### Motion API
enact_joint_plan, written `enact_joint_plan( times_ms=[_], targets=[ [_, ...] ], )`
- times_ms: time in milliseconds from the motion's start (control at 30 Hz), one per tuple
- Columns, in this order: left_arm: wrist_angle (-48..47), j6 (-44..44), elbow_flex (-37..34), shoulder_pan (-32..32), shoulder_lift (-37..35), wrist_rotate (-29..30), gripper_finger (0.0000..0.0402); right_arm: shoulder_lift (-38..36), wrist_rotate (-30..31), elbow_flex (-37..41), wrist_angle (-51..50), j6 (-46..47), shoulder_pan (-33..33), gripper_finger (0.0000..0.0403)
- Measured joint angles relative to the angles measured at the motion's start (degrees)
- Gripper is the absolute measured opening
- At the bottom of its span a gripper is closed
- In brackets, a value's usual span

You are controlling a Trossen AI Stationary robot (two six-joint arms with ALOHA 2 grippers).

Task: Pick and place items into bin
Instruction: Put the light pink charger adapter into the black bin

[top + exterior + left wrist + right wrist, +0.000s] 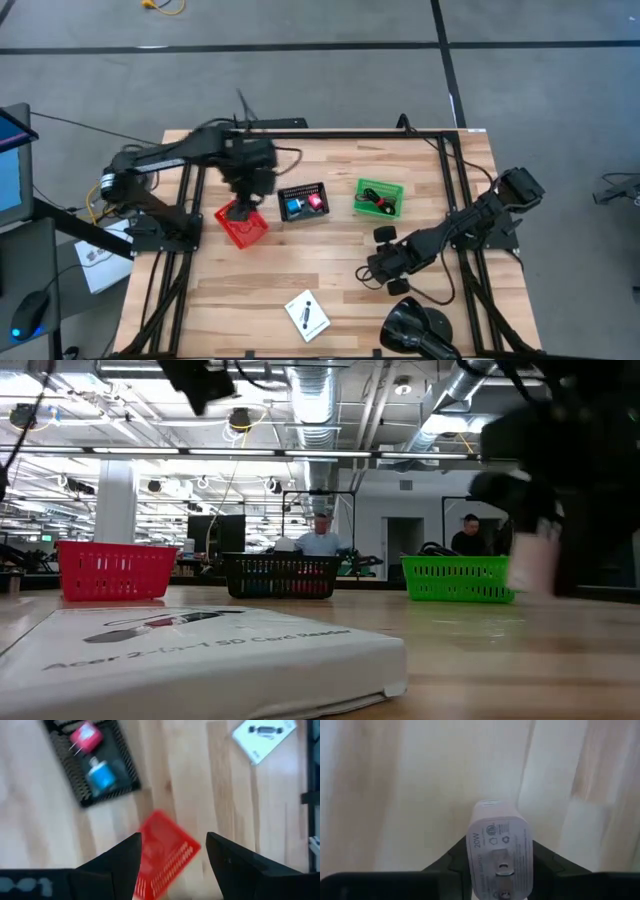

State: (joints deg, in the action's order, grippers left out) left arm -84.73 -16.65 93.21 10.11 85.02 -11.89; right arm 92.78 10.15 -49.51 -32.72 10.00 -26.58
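My left gripper (172, 847) is open and hangs above the red bin (241, 224), which shows between its fingers (165, 852). The black bin (303, 202) holds a blue piece (102, 776) and a pink-red piece (86, 736). A coiled black cable with a red strap (378, 203) lies in the green bin (380, 197). The white box with a black mark (307, 315) lies flat near the table's near edge. My right gripper (388, 268) is over the table's right part, shut on the pale pink cube (499, 852), a plug-in charger. My right gripper pinches the pale pink cube by two opposite sides (472, 870) between its two fingers. The printed face with the plug pins (501, 865) is turned toward the wrist camera. In the low view the cube (530, 565) is off the table top.
A big glossy black rounded lump (420, 330) sits at the near right corner. The three bins stand in a row across the table's middle. Bare wood lies between the bins and the white box. People sit in the room beyond the far edge (320, 538).
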Motion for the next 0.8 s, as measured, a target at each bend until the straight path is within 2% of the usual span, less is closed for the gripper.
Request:
enact_joint_plan(
  times_ms=[100, 200, 333, 400, 467, 633, 700, 800],
  targets=[
    [-0.93, 4.14, 0.0, -1.82, -5.77, 5.68, 0.0212, -0.1, 1.12, -2.55, 0.64, -0.65, 1.8, 0.0111],
    [-0.71, 5.3, 0.0, -3.24, -11.57, 11.03, 0.0212, -0.08, 7.09, -5.97, 2.18, -3.88, 4.53, 0.0111],
    [2.25, 5.32, 0.0, -3.96, -18.6, 17.07, 0.0212, 0.04, 14.84, -10.98, 12.14, -12.13, 11.03, 0.0112],
    [4.55, 5.56, 0.0, -3.96, -21.59, 19.38, 0.0212, 0.59, 15.39, -13.47, 19.0, -13.31, 15.5, 0.0117],
    [6.61, 6.79, 0.0, -3.96, -24.12, 20.95, 0.0212, 1.46, 12.75, -14.79, 23.93, -12.69, 20.06, 0.012],
    [9.01, 8.07, 0.02, -3.96, -28.85, 21.76, 0.0212, 7.97, -3.29, -15.07, 37.05, -11.66, 28.09, 0.0115],
    [9.01, 8.22, 0.02, -3.96, -30.32, 21.78, 0.0212, 11.49, -4.95, -15.11, 41.23, -13.3, 29.4, 0.0115],
    [8.93, 9.46, 0.02, -3.96, -31.67, 21.77, 0.0212, 16.43, -5.58, -16.36, 40.62, -14.41, 30.6, 0.0119]
  ],
)
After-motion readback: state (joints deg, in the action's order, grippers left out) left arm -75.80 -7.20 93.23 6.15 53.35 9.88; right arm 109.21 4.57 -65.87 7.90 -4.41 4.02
